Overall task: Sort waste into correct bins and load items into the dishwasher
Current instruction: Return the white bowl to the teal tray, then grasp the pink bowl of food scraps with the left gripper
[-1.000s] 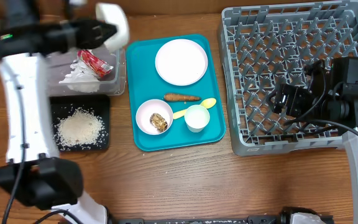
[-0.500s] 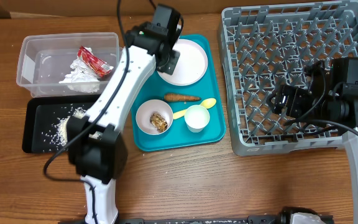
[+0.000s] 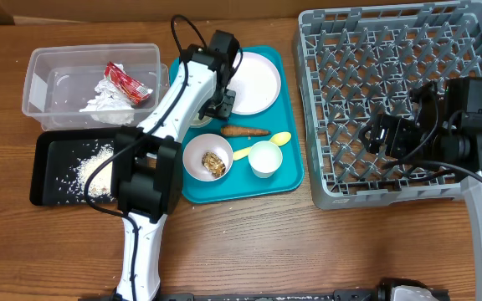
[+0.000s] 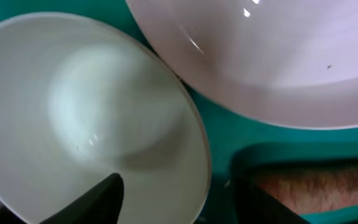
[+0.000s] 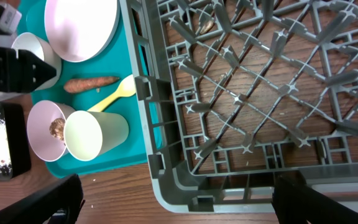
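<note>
1. Reaching over the teal tray (image 3: 289,104), the left gripper (image 3: 222,104) hangs low, with its jaws parted.
2. In the left wrist view the rim of an empty white bowl (image 4: 98,112) runs between the two dark fingers. One fingertip (image 4: 98,199) is over the bowl's inside and the other is outside the rim. The view does not show whether either one touches the bowl.
3. The white round plate (image 3: 256,79) lies just beyond this gripper. Its edge sits right beside the bowl's rim.
4. The small orange carrot (image 3: 245,131) is just beside the outer finger, on the side away from the plate. It shows only as a blur in the wrist view.
5. Farther from the gripper on the carrot's side stands a second white bowl (image 3: 201,159), which holds the brown lumpy food piece (image 3: 214,163).
6. The pale yellow plastic spoon (image 3: 262,146) lies next to that bowl, and its handle meets the small white cup (image 3: 266,157).
7. Off the teal tray, across the left arm from the plate, is the clear plastic tub (image 3: 40,100). It contains the red snack wrapper (image 3: 126,82) and the crumpled silvery-white paper (image 3: 99,99).
8. The black tray (image 3: 53,150) sits against the tub, with white rice grains (image 3: 90,163) scattered in it.
9. The right gripper (image 3: 381,134) hovers over the grey dish rack (image 3: 375,67) with its fingers spread wide and nothing between them. The rack's lattice lies directly below the gripper, and the teal tray is beside the rack's edge.
</note>
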Robot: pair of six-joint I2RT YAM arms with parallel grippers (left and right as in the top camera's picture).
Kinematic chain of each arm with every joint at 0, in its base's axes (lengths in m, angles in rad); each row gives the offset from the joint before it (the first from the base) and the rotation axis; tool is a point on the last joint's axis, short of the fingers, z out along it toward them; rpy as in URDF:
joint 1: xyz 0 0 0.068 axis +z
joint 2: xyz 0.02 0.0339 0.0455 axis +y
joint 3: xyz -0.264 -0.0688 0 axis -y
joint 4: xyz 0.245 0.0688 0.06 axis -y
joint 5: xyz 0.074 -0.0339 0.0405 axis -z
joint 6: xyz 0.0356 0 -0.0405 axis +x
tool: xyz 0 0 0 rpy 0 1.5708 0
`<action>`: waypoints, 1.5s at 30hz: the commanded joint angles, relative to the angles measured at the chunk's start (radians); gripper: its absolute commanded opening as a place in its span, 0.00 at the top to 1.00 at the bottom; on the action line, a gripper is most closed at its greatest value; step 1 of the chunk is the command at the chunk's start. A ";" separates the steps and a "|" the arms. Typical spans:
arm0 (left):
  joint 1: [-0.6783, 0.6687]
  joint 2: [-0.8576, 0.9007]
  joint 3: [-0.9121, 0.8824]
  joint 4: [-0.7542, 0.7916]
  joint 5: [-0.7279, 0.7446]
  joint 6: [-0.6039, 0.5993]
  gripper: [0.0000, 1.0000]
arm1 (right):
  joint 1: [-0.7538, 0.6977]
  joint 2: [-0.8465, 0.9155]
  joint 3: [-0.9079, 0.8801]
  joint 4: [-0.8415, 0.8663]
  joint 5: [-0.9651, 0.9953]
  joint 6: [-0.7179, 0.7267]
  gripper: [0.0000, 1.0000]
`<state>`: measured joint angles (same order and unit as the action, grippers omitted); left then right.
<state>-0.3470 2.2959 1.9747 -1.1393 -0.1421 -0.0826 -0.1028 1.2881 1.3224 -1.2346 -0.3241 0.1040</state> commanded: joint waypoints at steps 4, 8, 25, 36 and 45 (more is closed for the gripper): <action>0.018 -0.017 0.449 -0.281 0.024 -0.009 0.30 | 0.005 -0.002 0.026 0.000 0.009 -0.001 0.00; 0.022 -0.061 0.823 -0.553 0.029 -0.026 0.29 | 0.005 -0.002 0.025 0.000 0.010 -0.001 0.00; -0.014 -0.305 0.034 -0.304 0.161 -0.372 0.44 | 0.005 -0.002 0.025 0.002 0.010 -0.001 0.00; -0.053 -0.304 -0.346 0.052 0.203 -0.450 0.46 | 0.005 -0.002 0.025 0.008 0.009 -0.001 0.00; -0.060 -0.304 -0.483 0.177 0.199 -0.434 0.52 | 0.005 -0.002 0.025 0.008 0.009 -0.001 0.00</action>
<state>-0.3965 2.0010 1.5234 -0.9905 0.0570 -0.5175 -0.1028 1.2881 1.3228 -1.2316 -0.3214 0.1043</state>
